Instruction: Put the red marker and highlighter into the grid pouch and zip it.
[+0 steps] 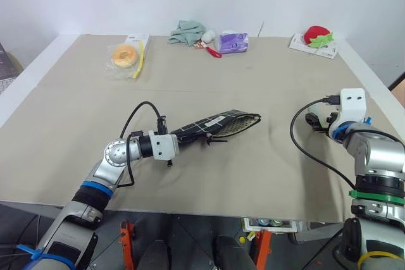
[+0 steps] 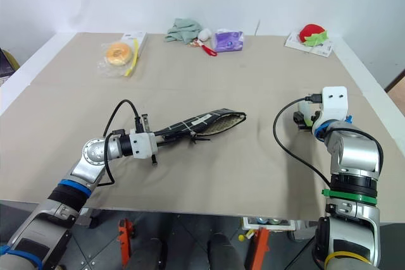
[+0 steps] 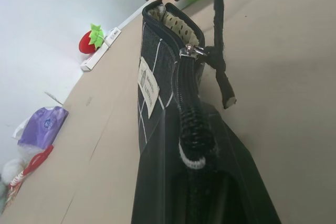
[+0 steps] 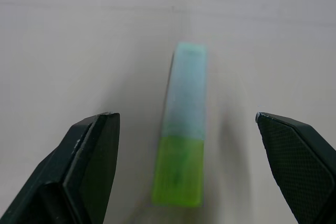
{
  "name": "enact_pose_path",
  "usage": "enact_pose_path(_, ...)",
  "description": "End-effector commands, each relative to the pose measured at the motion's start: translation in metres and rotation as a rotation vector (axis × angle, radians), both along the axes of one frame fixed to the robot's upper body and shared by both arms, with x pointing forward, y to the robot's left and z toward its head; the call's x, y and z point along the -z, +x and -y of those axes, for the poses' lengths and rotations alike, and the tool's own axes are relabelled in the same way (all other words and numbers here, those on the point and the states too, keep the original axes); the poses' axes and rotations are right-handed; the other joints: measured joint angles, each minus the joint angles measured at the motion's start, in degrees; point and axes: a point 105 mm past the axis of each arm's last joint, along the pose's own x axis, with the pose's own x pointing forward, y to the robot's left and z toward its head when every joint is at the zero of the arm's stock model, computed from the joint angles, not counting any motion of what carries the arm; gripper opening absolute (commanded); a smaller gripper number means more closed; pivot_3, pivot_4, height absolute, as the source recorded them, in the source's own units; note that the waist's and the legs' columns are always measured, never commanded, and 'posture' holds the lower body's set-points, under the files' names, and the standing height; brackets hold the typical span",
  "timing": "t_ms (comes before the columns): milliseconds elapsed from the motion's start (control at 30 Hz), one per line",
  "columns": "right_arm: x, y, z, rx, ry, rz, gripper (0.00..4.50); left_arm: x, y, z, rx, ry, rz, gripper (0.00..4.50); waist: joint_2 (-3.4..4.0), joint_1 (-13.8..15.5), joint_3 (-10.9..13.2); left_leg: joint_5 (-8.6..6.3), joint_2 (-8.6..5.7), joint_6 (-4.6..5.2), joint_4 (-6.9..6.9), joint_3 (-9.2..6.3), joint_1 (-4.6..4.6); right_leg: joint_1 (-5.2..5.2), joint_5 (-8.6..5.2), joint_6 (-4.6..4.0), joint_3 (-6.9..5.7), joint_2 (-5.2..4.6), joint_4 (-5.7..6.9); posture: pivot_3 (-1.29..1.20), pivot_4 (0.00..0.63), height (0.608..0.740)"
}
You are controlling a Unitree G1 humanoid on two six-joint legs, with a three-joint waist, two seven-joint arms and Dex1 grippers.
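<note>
Black fabric with white grid lines, the flat grid pouch (image 1: 215, 125) is held off the beige table (image 1: 253, 175) by the left gripper (image 1: 180, 136), its jaws clamped on one end, the mouth gaping toward the table's middle; the right gripper (image 4: 189, 150) hovers with jaws spread wide either side of the stubby mint-and-lime highlighter (image 4: 184, 153), which lies on the table between them. Judged step: picking up the highlighter; next the fingers must close squarely on its barrel, then carry it to the pouch mouth; the red marker cannot be made out.
</note>
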Motion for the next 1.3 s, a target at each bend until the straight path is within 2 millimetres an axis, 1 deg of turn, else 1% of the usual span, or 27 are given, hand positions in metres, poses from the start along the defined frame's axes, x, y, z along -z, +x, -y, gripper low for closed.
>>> enact_pose_path(33,0.004,-0.002,0.004,0.012,0.007,-0.012,4.46,-0.015,0.0,-0.002,0.001,-0.039,0.046,0.0,0.0,0.0,0.0,0.0,0.0,0.0,0.0,0.0,0.0,0.0,0.0,0.0,0.0,0.0,0.0,0.0,0.15,0.74)
enact_pose_path(200,0.013,-0.002,0.008,0.02,0.006,-0.034,4.46,-0.015,-0.001,-0.002,-0.002,-0.042,0.047,0.0,0.0,0.0,0.0,0.0,0.01,0.0,0.0,0.0,0.02,0.01,0.0,0.0,0.0,0.01,0.0,0.0,0.15,0.74)
enact_pose_path(300,0.013,-0.001,0.007,0.01,0.022,-0.038,3.72,-0.015,-0.001,-0.002,-0.002,-0.042,0.049,0.0,0.0,0.0,0.0,0.0,0.01,0.0,0.01,0.0,0.02,0.03,0.0,0.02,0.0,0.01,0.0,0.0,0.15,0.74)
enact_pose_path(400,0.008,0.0,0.01,0.016,0.022,-0.022,2.18,-0.015,-0.001,-0.002,-0.005,-0.043,0.05,0.0,0.0,0.0,0.0,0.01,0.01,0.01,0.01,-0.01,0.03,0.03,0.0,0.02,0.0,0.01,0.0,0.0,0.15,0.74)
enact_pose_path(467,0.0,0.002,0.01,0.009,0.027,0.016,1.13,-0.015,-0.001,-0.003,-0.005,-0.044,0.05,0.0,0.0,0.0,0.0,0.01,0.0,0.01,0.01,0.0,0.03,0.03,0.0,0.03,0.0,0.01,0.0,0.0,0.15,0.74)
enact_pose_path(533,-0.023,0.006,0.004,-0.091,-0.034,0.105,1.05,-0.015,-0.001,-0.002,-0.004,-0.045,0.05,0.0,0.02,0.0,0.0,0.01,0.0,0.01,0.01,0.0,0.02,0.03,0.0,0.03,0.0,0.01,0.0,0.0,0.15,0.74)
enact_pose_path(567,-0.035,0.006,-0.003,-0.175,-0.082,0.149,1.05,-0.015,0.0,-0.002,-0.003,-0.046,0.05,0.0,0.03,0.0,0.0,0.01,-0.01,0.01,0.01,0.0,0.01,0.01,0.0,0.03,0.01,0.0,0.0,0.0,0.15,0.74)
enact_pose_path(600,-0.05,0.004,-0.015,-0.301,-0.172,0.202,1.05,-0.015,-0.001,-0.001,-0.002,-0.046,0.05,0.0,0.09,0.0,0.0,0.01,-0.01,0.01,0.01,0.01,0.01,0.01,0.0,0.03,0.01,0.0,0.0,0.0,0.15,0.74)
enact_pose_path(633,-0.061,-0.001,-0.032,-0.45,-0.238,0.24,1.05,-0.015,-0.001,-0.001,-0.001,-0.047,0.05,0.0,0.11,0.0,0.1,0.01,-0.02,0.01,-0.01,0.01,0.0,0.0,-0.02,0.06,0.01,-0.01,-0.02,0.0,0.15,0.74)
enact_pose_path(700,-0.071,-0.024,-0.067,-0.753,-0.271,0.25,1.05,-0.015,-0.001,0.0,0.002,-0.047,0.05,0.0,0.15,0.0,0.1,-0.03,-0.02,0.08,-0.02,-0.01,-0.01,0.0,-0.11,0.19,0.0,-0.01,-0.04,0.0,0.15,0.74)
enact_pose_path(733,-0.075,-0.04,-0.081,-0.884,-0.236,0.237,1.05,-0.015,-0.001,0.0,0.003,-0.047,0.05,0.0,0.14,0.0,0.1,-0.09,0.0,0.17,-0.02,-0.01,0.01,0.02,-0.2,0.33,0.0,0.01,-0.05,0.0,0.15,0.74)
enact_pose_path(800,-0.081,-0.068,-0.099,-1.064,-0.186,0.163,1.05,-0.015,0.0,0.0,0.003,-0.046,0.049,0.0,0.15,0.1,0.1,-0.13,0.02,0.24,-0.02,-0.04,0.01,0.05,-0.22,0.33,-0.03,0.02,-0.05,0.0,0.15,0.74)
enact_pose_path(867,-0.088,-0.081,-0.106,-1.145,-0.202,0.103,1.05,-0.015,0.0,0.0,0.003,-0.045,0.049,0.0,0.14,0.0,0.1,-0.14,0.02,0.25,0.01,-0.05,0.0,0.06,-0.17,0.21,-0.04,0.01,-0.05,0.0,0.15,0.74)
enact_pose_path(933,-0.083,-0.092,-0.109,-1.21,-0.252,-0.002,1.05,-0.015,0.0,0.0,0.002,-0.045,0.05,0.0,0.13,0.1,0.1,-0.13,-0.03,0.25,0.1,-0.01,0.0,0.07,-0.12,0.14,-0.01,-0.05,-0.05,0.0,0.15,0.74)
enact_pose_path(1000,-0.075,-0.097,-0.112,-1.248,-0.306,-0.083,1.05,-0.015,0.0,0.0,0.003,-0.046,0.05,0.0,0.11,0.1,0.1,-0.12,-0.01,0.23,0.15,-0.01,0.0,0.09,-0.17,0.29,-0.04,-0.04,-0.06,0.0,0.15,0.74)
enact_pose_path(1100,-0.066,-0.092,-0.118,-1.269,-0.372,-0.119,1.05,-0.015,0.0,0.0,0.003,-0.048,0.05,0.0,0.07,0.0,0.1,-0.09,0.02,0.18,0.19,0.02,0.05,0.1,-0.12,0.27,-0.04,-0.01,-0.06,0.0,0.15,0.74)
enact_pose_path(1300,-0.055,-0.067,-0.125,-1.264,-0.488,-0.124,1.05,-0.014,-0.001,0.003,0.009,-0.049,0.05,0.0,0.08,0.0,0.1,-0.04,0.06,0.11,0.18,0.14,0.06,0.03,-0.02,0.27,0.0,0.01,-0.05,0.0,0.15,0.74)
